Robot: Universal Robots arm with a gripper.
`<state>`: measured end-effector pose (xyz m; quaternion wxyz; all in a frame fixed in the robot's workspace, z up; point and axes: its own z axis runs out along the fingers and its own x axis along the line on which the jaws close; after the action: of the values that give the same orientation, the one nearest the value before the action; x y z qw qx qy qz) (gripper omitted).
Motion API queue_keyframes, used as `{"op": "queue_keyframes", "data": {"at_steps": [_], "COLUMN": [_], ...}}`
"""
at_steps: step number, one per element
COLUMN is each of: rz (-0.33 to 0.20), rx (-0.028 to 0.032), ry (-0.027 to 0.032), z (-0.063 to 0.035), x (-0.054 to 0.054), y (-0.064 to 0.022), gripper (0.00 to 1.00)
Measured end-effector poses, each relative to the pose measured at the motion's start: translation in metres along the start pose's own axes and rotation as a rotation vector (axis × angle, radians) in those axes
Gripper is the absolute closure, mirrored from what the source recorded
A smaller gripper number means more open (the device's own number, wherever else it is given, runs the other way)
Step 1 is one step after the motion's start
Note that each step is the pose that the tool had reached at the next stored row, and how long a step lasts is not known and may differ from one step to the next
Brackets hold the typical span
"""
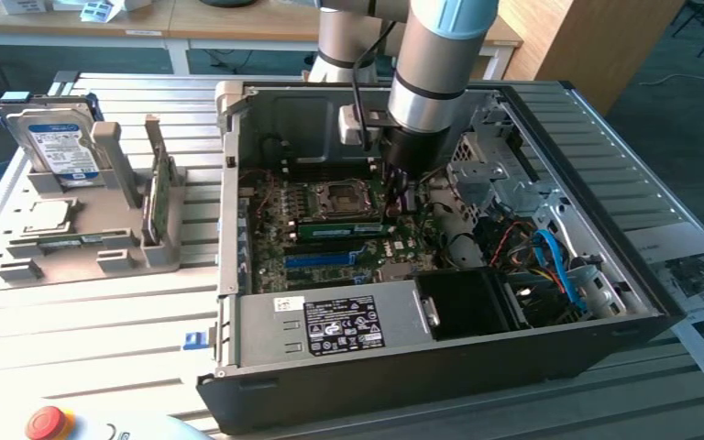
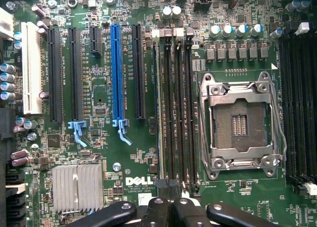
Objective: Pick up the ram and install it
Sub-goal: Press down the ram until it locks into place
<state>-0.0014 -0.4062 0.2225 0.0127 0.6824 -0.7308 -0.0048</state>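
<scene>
Above the flat green motherboard [image 2: 104,152], black claw [image 2: 167,207] pressed together over the thin green ram [image 2: 159,118] edge-on in its slot.

Daylight washes the slatted surface [image 1: 95,302] bright around me; the case [image 1: 450,367] interior sits shadowed, my board [image 2: 99,152] view evenly lit, slightly soft.
</scene>
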Motion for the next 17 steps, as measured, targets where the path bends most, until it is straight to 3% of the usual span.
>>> {"op": "queue_keyframes", "data": {"at_steps": [10,17], "rz": [0.0,0.0], "rx": [-0.0009,-0.0008], "ry": [0.0002,-0.0002], "z": [-0.0115,-0.0139], "x": [0.0,0.0], "y": [0.0003,0.0003], "gripper": [0.9,0.9]}}
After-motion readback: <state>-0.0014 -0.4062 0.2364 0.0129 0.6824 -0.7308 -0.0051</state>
